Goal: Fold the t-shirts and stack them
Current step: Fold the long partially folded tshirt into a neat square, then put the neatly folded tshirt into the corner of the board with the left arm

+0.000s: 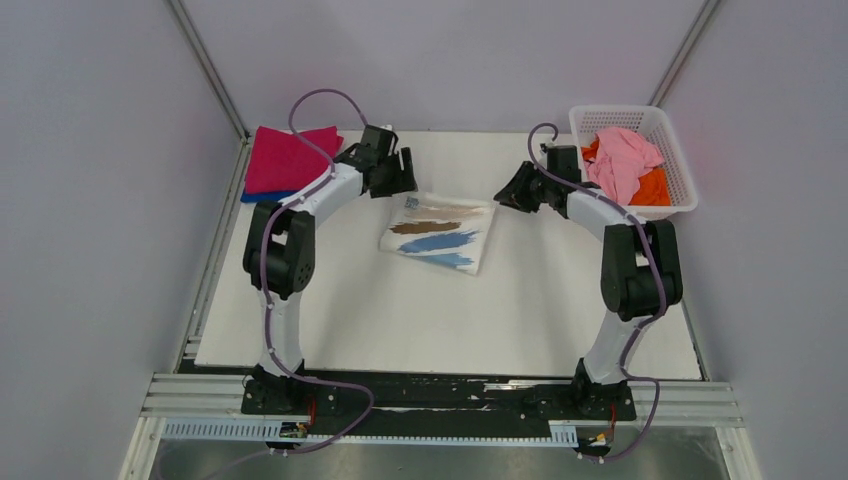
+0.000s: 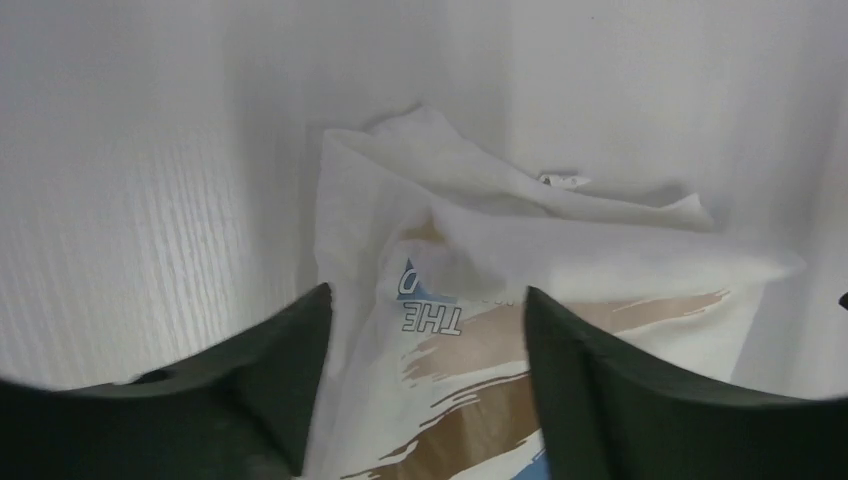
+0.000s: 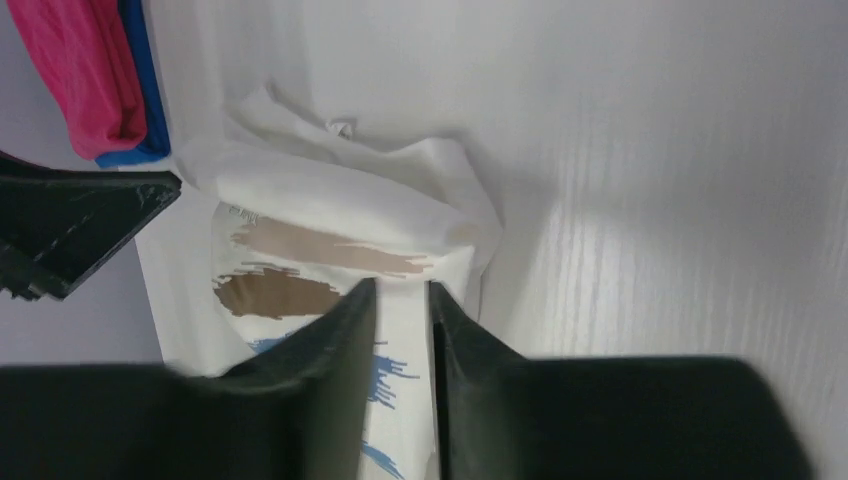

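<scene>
A white t-shirt (image 1: 440,232) printed with brown and blue brush strokes lies folded in the middle of the table. My left gripper (image 1: 400,172) hovers at its far left corner. In the left wrist view that gripper (image 2: 428,300) is open, with the printed cloth (image 2: 520,250) lying below the gap and nothing held. My right gripper (image 1: 512,193) hangs just off the shirt's far right corner. In the right wrist view its jaws (image 3: 402,290) stand a narrow slit apart, with the shirt (image 3: 320,215) showing beneath them, not pinched. A folded magenta tee (image 1: 285,158) lies on a blue one (image 1: 262,196) at the back left.
A white lattice basket (image 1: 680,165) at the back right holds a crumpled pale pink tee (image 1: 622,160) over an orange one (image 1: 655,188). Frame posts rise at both back corners. The left gripper (image 3: 70,230) shows at the left edge of the right wrist view.
</scene>
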You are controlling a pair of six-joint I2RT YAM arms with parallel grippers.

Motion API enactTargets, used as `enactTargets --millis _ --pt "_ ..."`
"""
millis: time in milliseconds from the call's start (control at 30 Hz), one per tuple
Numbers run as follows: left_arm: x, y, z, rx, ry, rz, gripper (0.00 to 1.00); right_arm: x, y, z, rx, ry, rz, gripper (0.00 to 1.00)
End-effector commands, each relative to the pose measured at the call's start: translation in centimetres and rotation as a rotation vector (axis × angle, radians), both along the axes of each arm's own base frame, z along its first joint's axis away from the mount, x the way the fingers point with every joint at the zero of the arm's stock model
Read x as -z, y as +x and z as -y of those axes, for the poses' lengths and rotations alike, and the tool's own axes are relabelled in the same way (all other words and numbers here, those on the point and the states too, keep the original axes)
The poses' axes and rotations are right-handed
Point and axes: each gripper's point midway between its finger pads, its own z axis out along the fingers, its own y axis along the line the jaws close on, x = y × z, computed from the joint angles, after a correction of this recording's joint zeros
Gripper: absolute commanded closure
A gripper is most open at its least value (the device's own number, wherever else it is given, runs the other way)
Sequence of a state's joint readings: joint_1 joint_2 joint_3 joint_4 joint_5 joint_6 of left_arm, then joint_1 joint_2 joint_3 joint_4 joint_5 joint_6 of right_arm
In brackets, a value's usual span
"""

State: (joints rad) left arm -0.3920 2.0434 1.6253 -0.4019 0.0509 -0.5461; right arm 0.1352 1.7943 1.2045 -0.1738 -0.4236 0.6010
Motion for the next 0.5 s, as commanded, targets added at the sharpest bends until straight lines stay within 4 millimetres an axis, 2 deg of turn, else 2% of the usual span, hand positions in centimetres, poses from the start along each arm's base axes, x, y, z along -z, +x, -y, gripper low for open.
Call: enactTargets --millis 0,33,67,100,133,167,200,233,267,300,367,400,467 --pt "-3.3 3.4 -0.9 -0.021 -0.032 0.081 0.11 -2.3 4.7 1.2 0.001 0.008 0.122 0.57" --pt "-3.5 3.4 -0.7 -0.006 -0.039 0.078 0.03 -2.6 4.7 1.1 -0.008 0.016 0.122 0.34" --pt "-4.3 3.6 -0.5 0.003 -0.049 0.092 0.02 -3.2 4.6 0.8 -0.017 0.029 0.129 0.16" --pt "-4.9 3.5 -0.2 0.018 -0.065 0.098 0.01 -3.6 4.3 0.6 -0.025 0.042 0.133 0.03" --pt "-5.0 3.2 -0.1 0.025 -0.073 0.097 0.0 -4.0 3.9 0.4 -0.03 0.053 0.136 0.0" --pt "-6.1 2.9 0.4 0.048 -0.104 0.115 0.0 -4.3 3.4 0.3 -0.03 0.063 0.133 0.0" --pt "-5.6 2.2 0.6 0.061 -0.119 0.1 0.0 -4.4 2.8 0.1 -0.034 0.072 0.132 0.0" --pt "-7.0 1.7 1.4 0.098 -0.168 0.127 0.0 -4.6 2.1 -0.3 -0.046 0.083 0.133 0.0" --pt "-5.9 0.7 1.7 0.112 -0.187 0.101 0.0 -4.8 1.3 -0.8 -0.062 0.098 0.136 0.0" --pt "-7.3 0.2 2.8 0.164 -0.245 0.131 0.0 -5.0 0.5 -1.4 -0.082 0.115 0.139 0.0" --pt "-6.1 -1.4 3.8 0.206 -0.298 0.105 0.0 -5.6 -1.0 -2.8 -0.131 0.161 0.145 0.0" --pt "-6.2 -1.6 4.2 0.212 -0.319 0.11 0.0 -5.8 -1.8 -3.6 -0.152 0.188 0.137 0.0" --pt "-5.2 -2.3 5.0 0.229 -0.343 0.073 0.0 -6.2 -2.8 -5.3 -0.205 0.246 0.16 0.0"
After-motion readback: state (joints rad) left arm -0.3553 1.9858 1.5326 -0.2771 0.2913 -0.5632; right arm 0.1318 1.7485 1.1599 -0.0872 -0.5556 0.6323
